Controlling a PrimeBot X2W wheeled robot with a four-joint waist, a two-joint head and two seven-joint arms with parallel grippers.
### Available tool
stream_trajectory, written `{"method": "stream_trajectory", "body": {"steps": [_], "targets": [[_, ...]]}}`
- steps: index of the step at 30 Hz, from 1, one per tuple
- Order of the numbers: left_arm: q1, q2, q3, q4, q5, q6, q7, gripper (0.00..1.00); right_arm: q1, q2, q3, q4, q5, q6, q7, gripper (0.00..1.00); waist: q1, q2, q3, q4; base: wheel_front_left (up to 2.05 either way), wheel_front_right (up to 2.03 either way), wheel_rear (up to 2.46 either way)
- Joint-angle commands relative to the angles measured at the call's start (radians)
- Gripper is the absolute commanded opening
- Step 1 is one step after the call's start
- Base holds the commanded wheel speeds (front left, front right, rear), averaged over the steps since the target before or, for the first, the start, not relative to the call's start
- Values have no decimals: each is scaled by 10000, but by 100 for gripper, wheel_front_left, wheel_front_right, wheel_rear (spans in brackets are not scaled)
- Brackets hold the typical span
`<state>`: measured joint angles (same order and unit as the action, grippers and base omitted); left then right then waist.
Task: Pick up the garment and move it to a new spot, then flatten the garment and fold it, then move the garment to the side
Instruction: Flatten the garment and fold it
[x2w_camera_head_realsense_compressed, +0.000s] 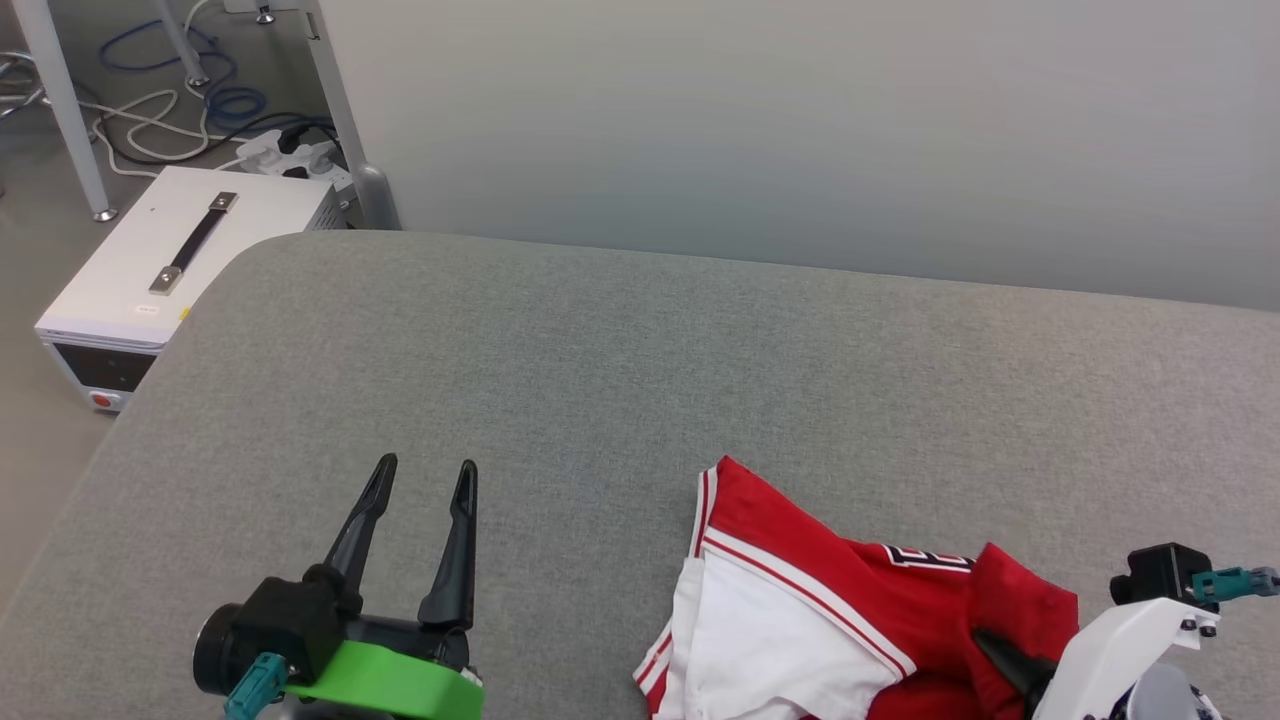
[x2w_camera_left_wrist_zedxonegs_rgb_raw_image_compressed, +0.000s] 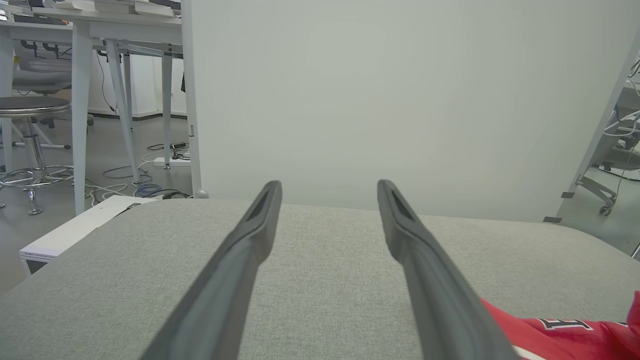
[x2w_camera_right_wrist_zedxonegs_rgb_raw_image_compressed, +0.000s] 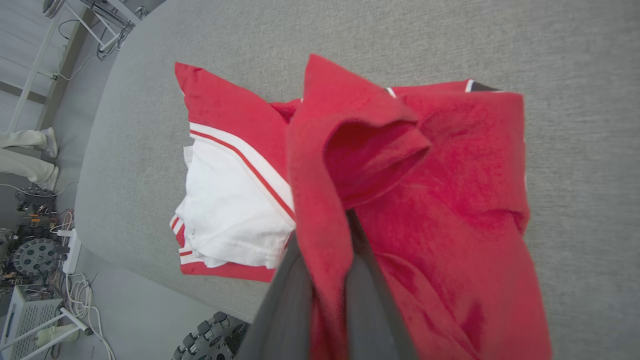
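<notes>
Now the right end effector (x2w_camera_right_wrist_zedxonegs_rgb_raw_image_compressed: 327, 260) pinches a red fold of the garment (x2w_camera_head_realsense_compressed: 800, 590), crumpled at the near right of the grey table (x2w_camera_head_realsense_compressed: 600, 350). The left end effector (x2w_camera_head_realsense_compressed: 427, 468) hangs wide open, empty, well apart; a white box (x2w_camera_head_realsense_compressed: 170, 250) sits off its far left corner

Head camera looks down on the table (x2w_camera_head_realsense_compressed: 600, 350); close wrist cameras share its garment (x2w_camera_head_realsense_compressed: 790, 550).

The soft grey cloth bench (x2w_camera_head_realsense_compressed: 600, 350) has open room across its middle, left side and far edge. A crumpled red and white shirt (x2w_camera_head_realsense_compressed: 790, 545) lies heaped by the near edge on the right. A tall pale wall panel (x2w_camera_head_realsense_compressed: 800, 130) stands just behind the far edge and blocks the way there.
</notes>
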<state>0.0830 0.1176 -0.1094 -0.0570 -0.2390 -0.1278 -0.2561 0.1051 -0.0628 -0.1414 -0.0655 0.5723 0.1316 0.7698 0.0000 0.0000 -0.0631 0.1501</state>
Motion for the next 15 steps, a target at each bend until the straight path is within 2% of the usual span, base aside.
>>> {"method": "stream_trajectory", "body": {"steps": [1,9,15], "targets": [[143,-39,0,-38,-113,-29,-57,100,59,90,174,-43,382,-9,-105,0,0,0,-41,92,0,0,0],[119,64,28,30,-193,-29,-57,100,-414,122,1768,510,2558,-9,-1655,0,0,0,62,341,0,0,0],[-5,46,-10,28,-195,-29,-57,100,-1146,124,2796,1633,3298,-9,-3224,0,0,0,195,491,0,0,0]]}}
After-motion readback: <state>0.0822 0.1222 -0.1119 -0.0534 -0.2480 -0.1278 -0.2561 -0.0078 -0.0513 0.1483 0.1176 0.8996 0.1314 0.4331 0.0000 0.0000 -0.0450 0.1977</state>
